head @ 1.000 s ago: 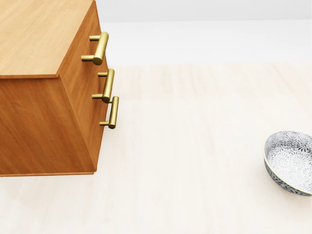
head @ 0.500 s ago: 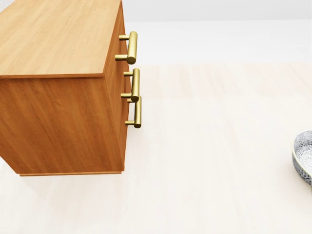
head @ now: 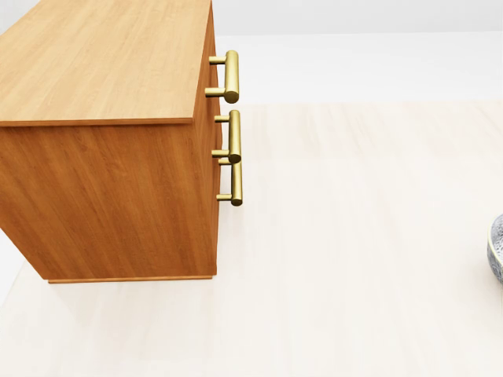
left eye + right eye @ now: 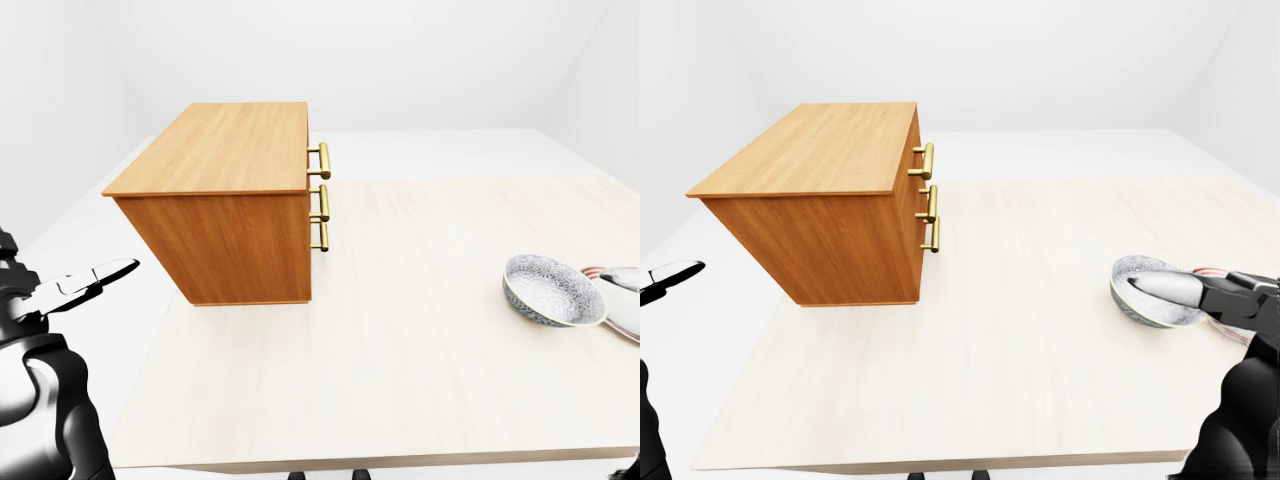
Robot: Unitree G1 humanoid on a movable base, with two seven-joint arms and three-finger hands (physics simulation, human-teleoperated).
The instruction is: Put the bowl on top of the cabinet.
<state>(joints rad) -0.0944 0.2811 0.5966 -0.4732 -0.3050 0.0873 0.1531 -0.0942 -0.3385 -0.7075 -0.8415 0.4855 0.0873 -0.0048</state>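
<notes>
The camera has swung left: one cabinet [image 3: 102, 141] fills more of the head view, one bowl [image 4: 553, 290] slips to its right edge. Three handles [image 3: 232, 76]. Both hands' fingers: cannot tell.

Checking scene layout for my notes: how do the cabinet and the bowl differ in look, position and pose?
The cabinet is a plain wooden box with brass handles; the bowl is round, with a grey-white pattern. The cabinet stands at the left of the left-eye view, the bowl at the right. The bowl sits upright; the cabinet sits flat. Both rest on the pale table.
</notes>
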